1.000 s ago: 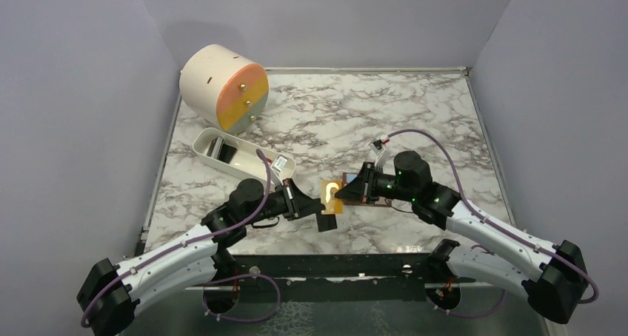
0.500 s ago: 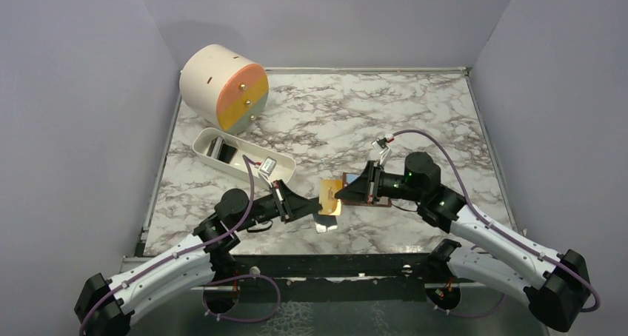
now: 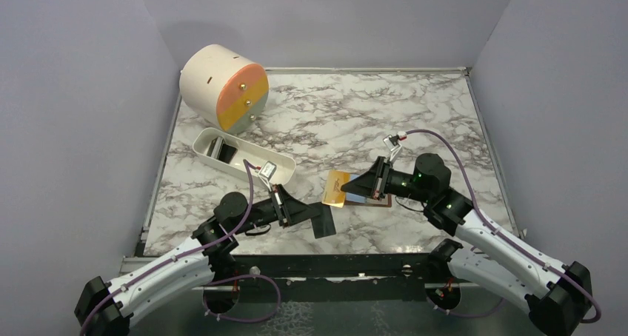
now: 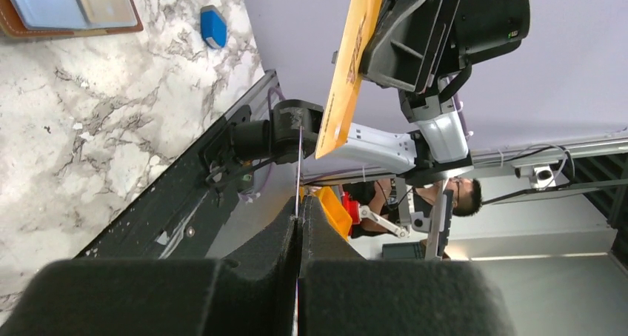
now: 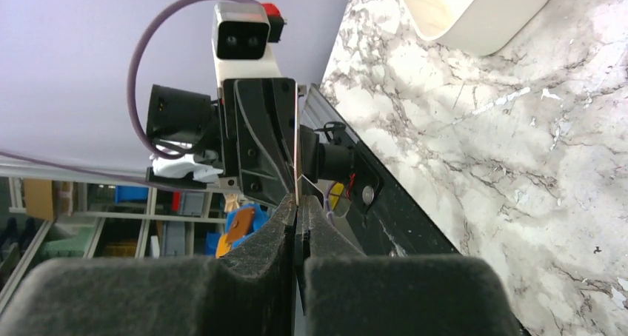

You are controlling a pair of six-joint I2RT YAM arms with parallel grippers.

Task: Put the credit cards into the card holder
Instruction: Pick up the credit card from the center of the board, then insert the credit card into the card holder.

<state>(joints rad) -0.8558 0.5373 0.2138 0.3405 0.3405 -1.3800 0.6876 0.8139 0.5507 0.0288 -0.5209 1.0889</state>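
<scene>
The orange card (image 3: 337, 188) is raised off the tabletop (image 3: 333, 121), clamped by one edge in the right pincer (image 3: 349, 188), whose fingers are pressed tight on it. It hangs near the wallet (image 4: 44, 3), which lies open with its pale blue pockets up, probably so a card can slide in. A dark card (image 3: 323, 221) is pinched likewise in the left pincer (image 3: 309, 214), held just beside the orange one, seemingly awaiting its turn.

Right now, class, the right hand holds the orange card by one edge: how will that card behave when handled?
Probably stiff: the orange card juts from the right hand without drooping and looks straight edge-on. Likely light, since a pinch at one edge carries it. Perhaps slippery: thin and smooth-looking, it could pivot in the grip.
</scene>
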